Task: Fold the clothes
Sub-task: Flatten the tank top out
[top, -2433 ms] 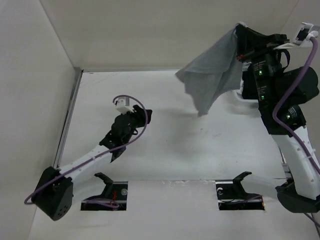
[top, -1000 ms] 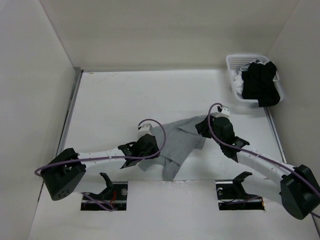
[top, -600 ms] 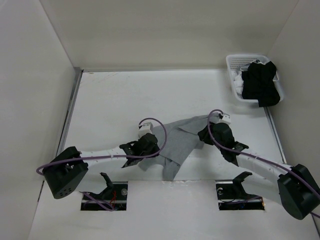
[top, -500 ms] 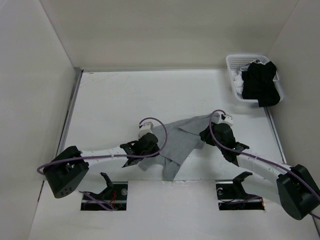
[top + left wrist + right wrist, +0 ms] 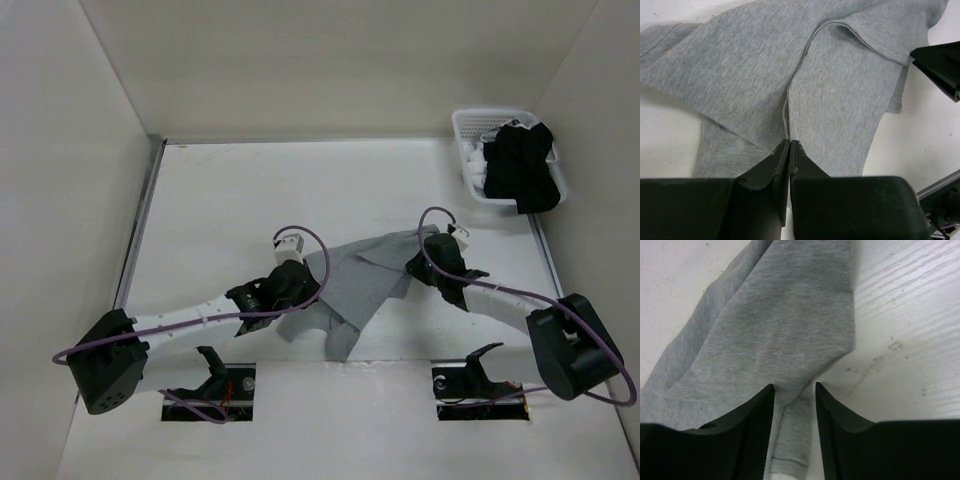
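Note:
The clothes (image 5: 362, 282), one plain heather-grey garment, lie crumpled on the white table near its front middle. My left gripper (image 5: 305, 291) sits at the garment's left side, shut on a raised fold of the grey fabric (image 5: 840, 85); the jaws meet at the crease (image 5: 789, 141). My right gripper (image 5: 414, 267) rests at the garment's right edge. It is open (image 5: 794, 388), and a narrow strip of the grey garment (image 5: 770, 320) lies between its fingers, which are not pressing on it.
A white basket (image 5: 463, 124) stands at the back right corner with a black garment (image 5: 520, 170) and a white cloth (image 5: 478, 168) in it. White walls close in the table on the left, back and right. Two black brackets (image 5: 482, 352) sit at the front edge.
The garment, earlier hanging from the raised right gripper, now lies on the table. Since then the left jaws closed on a fold, and the right gripper came down and opened.

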Controlling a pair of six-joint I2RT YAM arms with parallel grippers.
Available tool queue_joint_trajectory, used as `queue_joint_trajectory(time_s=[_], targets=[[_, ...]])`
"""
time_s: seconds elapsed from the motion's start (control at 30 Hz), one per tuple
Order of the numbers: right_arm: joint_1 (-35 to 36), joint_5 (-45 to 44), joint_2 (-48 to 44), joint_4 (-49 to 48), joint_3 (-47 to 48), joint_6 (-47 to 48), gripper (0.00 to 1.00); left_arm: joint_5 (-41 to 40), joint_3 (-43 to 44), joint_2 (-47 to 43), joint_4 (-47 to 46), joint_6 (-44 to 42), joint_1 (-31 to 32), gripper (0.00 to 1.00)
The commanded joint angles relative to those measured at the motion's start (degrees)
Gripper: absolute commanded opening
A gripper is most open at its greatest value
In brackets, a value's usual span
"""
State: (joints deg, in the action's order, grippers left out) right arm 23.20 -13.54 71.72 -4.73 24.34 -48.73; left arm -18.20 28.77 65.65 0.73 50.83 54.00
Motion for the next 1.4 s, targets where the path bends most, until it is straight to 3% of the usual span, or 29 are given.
queue_joint_trajectory(time_s=[0.0, 0.1, 0.17, 0.33, 0.43, 0.6, 0.67, 0.73, 0.8, 1.0, 1.07, 1.13, 1.2, 1.23, 1.37], targets=[[-0.22, 1.06, 3.15, -3.87, 4.22, -1.98, 0.33, -0.79, 2.95, -1.57, -0.20, -2.92, -0.78, 0.00], [-0.83, 1.15, 6.32, -7.03, 6.59, -1.55, 0.07, -1.05, 6.02, -1.14, -0.82, -6.43, -3.06, 0.00], [-0.75, 0.27, 5.98, -9.32, 9.22, 1.16, 0.00, -1.49, 9.88, 0.17, -2.57, -9.50, -7.26, 0.00], [-0.04, 0.79, 2.11, -4.34, 27.73, 9.43, 0.00, -1.58, 25.68, 7.99, -8.20, -12.42, -22.46, 0.00], [-0.04, 4.91, 3.33, 2.16, 44.42, 11.72, 0.00, -3.24, 44.73, 16.50, -6.98, -14.26, -30.47, 0.00], [-0.13, 12.21, 3.78, 12.19, 69.76, 13.48, 0.00, -4.21, 77.61, 25.05, 4.61, -22.51, -34.35, 0.00], [0.04, 14.93, 1.50, 13.34, 72.51, 14.45, 0.01, -6.23, 80.56, 22.09, 4.99, -25.76, -34.44, 0.00], [1.70, 17.13, -2.27, 13.08, 69.11, 14.28, 0.02, -8.51, 74.97, 16.56, 2.10, -28.14, -33.57, 0.00], [3.20, 18.46, -6.05, 12.47, 62.10, 13.58, 0.02, -11.41, 64.10, 9.62, -1.68, -28.85, -31.82, 0.00], [12.07, 15.49, -20.47, 3.87, 20.29, 5.86, 0.02, -23.36, 23.23, -13.93, -10.40, -27.37, -26.46, 0.00], [15.76, 13.11, -21.28, 1.49, 8.06, 1.21, 0.02, -27.66, 11.19, -20.35, -9.35, -24.83, -22.77, 0.04], [17.52, 12.05, -19.53, 1.22, 2.23, -1.71, 0.03, -30.75, 1.24, -26.51, -6.37, -20.62, -18.91, 0.08], [19.46, 11.00, -18.55, 2.00, -1.38, -3.91, 0.07, -32.07, -4.58, -32.31, -0.15, -15.43, -15.30, 0.19], [20.34, 10.47, -18.38, 2.53, -2.53, -4.61, 0.15, -32.16, -5.74, -34.51, 3.28, -13.67, -14.50, 0.23], [21.14, 8.01, -20.38, 7.97, -3.86, -5.15, 0.35, -31.03, -6.10, -40.77, 15.42, -8.13, -15.19, 0.24]])
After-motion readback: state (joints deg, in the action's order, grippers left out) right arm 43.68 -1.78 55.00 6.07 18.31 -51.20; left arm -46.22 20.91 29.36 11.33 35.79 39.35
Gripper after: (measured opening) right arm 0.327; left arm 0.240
